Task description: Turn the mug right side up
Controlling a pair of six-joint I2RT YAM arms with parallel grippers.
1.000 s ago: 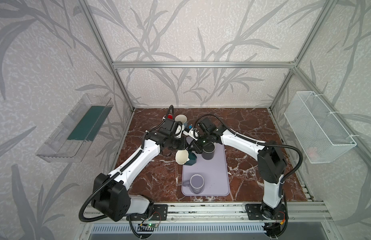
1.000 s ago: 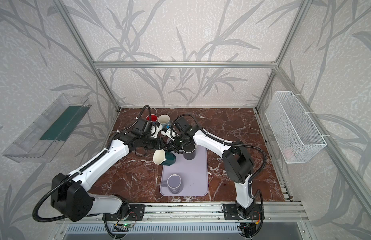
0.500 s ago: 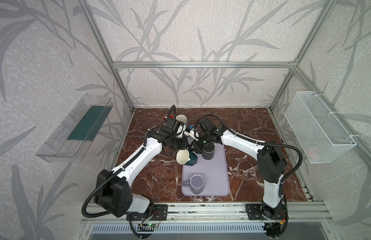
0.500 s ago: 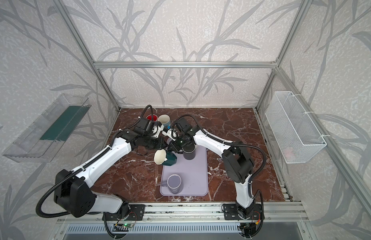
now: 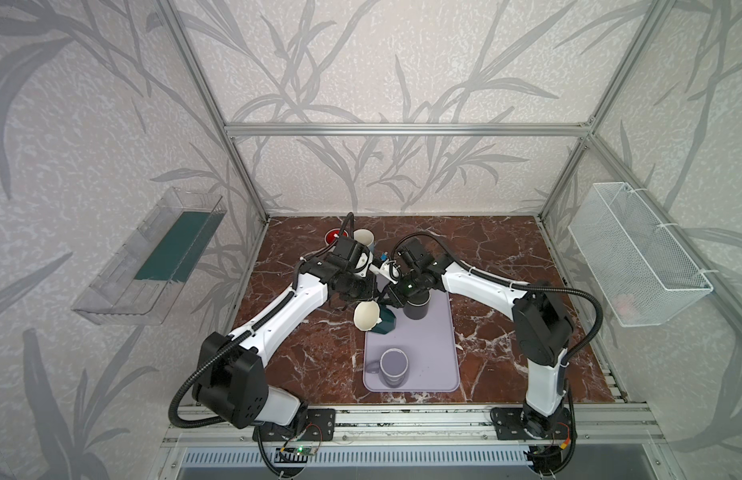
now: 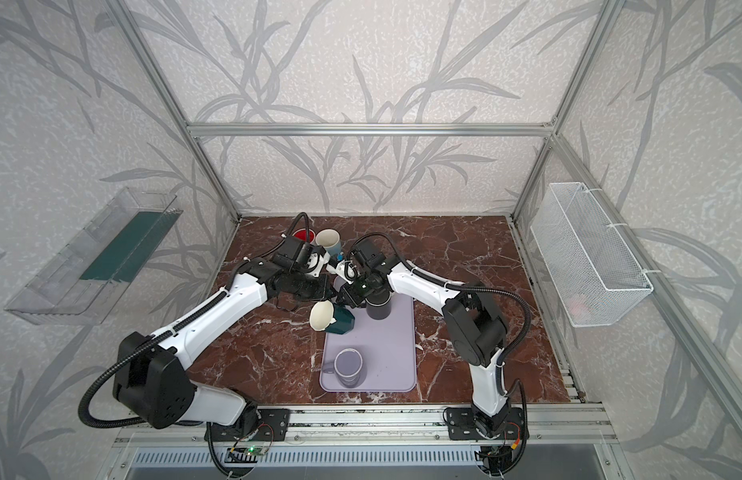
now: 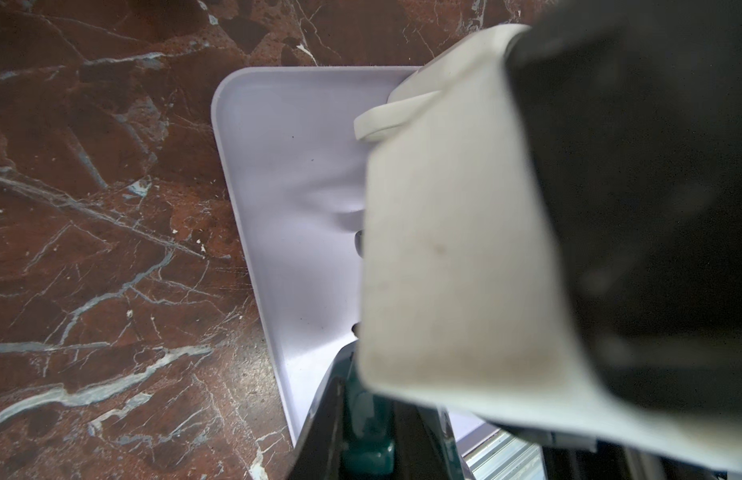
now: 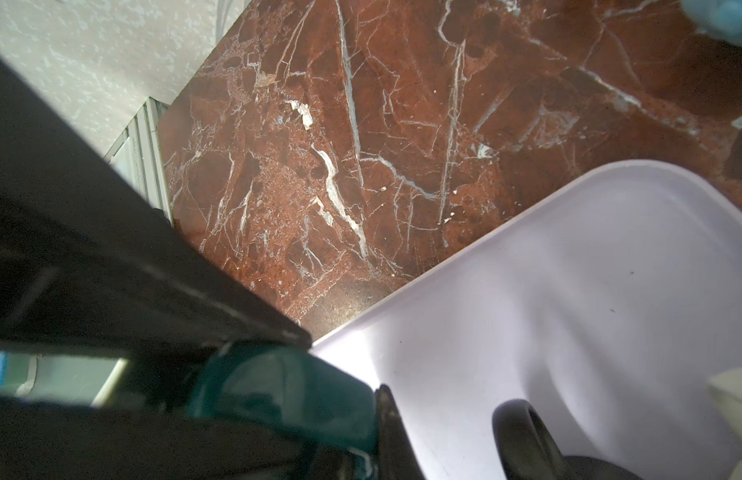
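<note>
Nearest the front rail, on the near end of the lavender tray (image 5: 433, 345), a lavender mug (image 5: 393, 368) stands upright, mouth up, with its handle toward the left arm's side. The tray lies on a red-brown marble tabletop (image 5: 319, 357).

Farther in, over the tray's far left corner, the teal mug (image 5: 386, 327) is tipped on its side between the two claws. Its cream-lined mouth is turned to the left and toward the front, and its teal base points toward the tray's middle; both top views show it so (image 6: 341, 325). Whether it touches the tray I cannot tell.

The left claw (image 5: 370, 300) reaches it from the left and is pressed together on a teal part of the mug. In the left wrist view that teal part lies between the black fingers (image 7: 631, 208). The right claw (image 5: 389, 300) meets the mug from the right. The right wrist view shows the teal handle (image 8: 278, 382) pinched between its dark fingers.

Just beside the teal mug, on the tray's far end and partly under the right arm's wrist, stands a dark mug (image 5: 417, 311).

Beyond the arms, near the back wall, a red cup (image 5: 331, 237) and a cream mug (image 5: 364, 239) stand side by side, mouths up. A clear plastic bin (image 5: 153, 266) hangs on the left wall and a white wire basket (image 5: 635, 257) on the right.
</note>
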